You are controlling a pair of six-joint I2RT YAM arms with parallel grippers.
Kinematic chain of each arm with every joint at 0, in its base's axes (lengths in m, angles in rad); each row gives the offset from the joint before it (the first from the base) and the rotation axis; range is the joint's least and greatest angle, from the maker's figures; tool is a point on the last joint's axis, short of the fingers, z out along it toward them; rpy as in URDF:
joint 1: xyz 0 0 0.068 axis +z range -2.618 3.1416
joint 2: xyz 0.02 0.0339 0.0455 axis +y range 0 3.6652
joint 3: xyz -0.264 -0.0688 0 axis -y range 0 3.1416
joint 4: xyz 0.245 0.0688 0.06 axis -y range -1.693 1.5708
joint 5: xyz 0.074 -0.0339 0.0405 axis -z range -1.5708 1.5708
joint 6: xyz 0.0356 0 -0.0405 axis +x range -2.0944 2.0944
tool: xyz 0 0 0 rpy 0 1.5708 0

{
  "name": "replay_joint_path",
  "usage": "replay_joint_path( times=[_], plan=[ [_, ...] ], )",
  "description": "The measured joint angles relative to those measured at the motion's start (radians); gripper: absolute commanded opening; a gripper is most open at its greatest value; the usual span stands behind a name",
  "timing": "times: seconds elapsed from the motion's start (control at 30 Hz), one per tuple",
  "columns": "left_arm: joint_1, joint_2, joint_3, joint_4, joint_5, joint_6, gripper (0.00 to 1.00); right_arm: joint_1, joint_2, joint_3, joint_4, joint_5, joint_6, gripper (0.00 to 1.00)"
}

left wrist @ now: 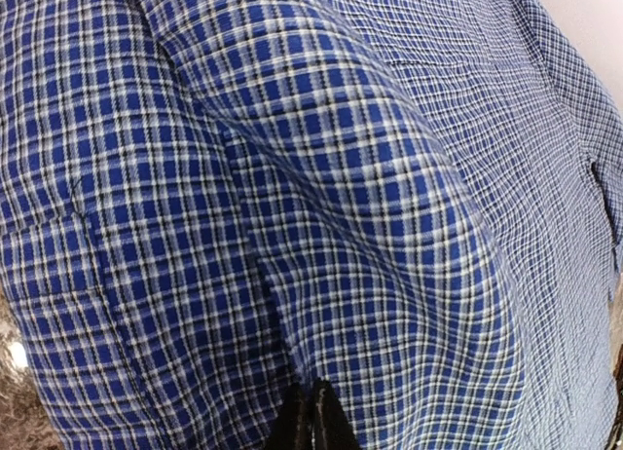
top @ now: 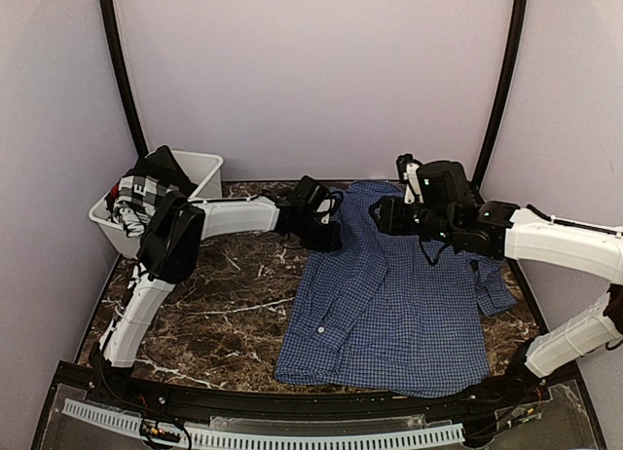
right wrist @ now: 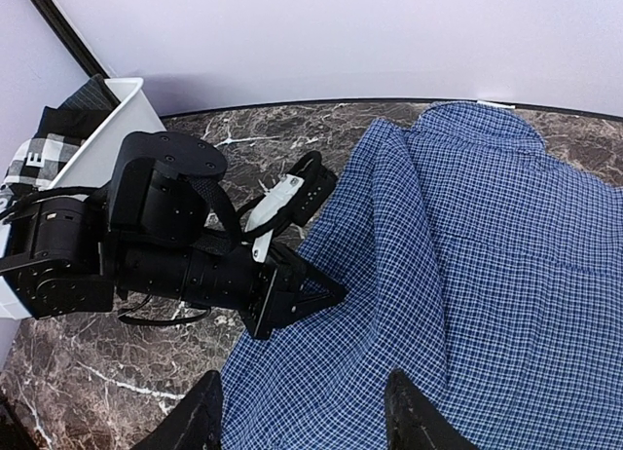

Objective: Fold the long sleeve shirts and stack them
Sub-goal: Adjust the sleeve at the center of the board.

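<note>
- A blue checked shirt (top: pixel 389 304) lay spread on a dark marble table (top: pixel 224 314), right of centre, with its collar end toward the far wall and its hem toward the arm bases.
- The shirt lay mostly flat, with a raised fold running down its left side and a sleeve trailing off its right edge.
- The left gripper (top: pixel 323 233) reached in from the left and met the upper left edge of the shirt.
- In the left wrist view, its fingertips (left wrist: pixel 310 421) were pressed together on a ridge of checked cloth that rose straight from them, so it was pinching the shirt.
- The right wrist view showed the same left gripper (right wrist: pixel 321 292) with its tip closed against the shirt's edge.
- The right gripper (right wrist: pixel 304 421) hung above the upper part of the shirt, its fingers (right wrist: pixel 195 416) half open with nothing between them.
- A white bin (top: pixel 202 168) stood at the far left corner of the table, well apart from the shirt.
- Other clothes (top: pixel 136 192), dark and black-and-white checked, were heaped in the bin.
</note>
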Motion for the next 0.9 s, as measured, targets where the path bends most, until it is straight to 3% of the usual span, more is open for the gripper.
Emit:
replay_joint_path(
  times=[0.47, 0.83, 0.9],
  plan=[
    [0.0, -0.114, -0.147, 0.05, -0.045, -0.002, 0.0, 0.0, 0.011, 0.0, -0.001, 0.004, 0.0, 0.53],
    [0.019, -0.145, -0.204, 0.086, -0.096, -0.03, 0.0, 0.0, 0.145, 0.005, -0.029, 0.002, 0.007, 0.53],
    [0.024, -0.145, -0.206, 0.086, -0.096, -0.032, 0.05, 0.0, 0.161, 0.005, -0.03, 0.0, 0.009, 0.53]
  ],
)
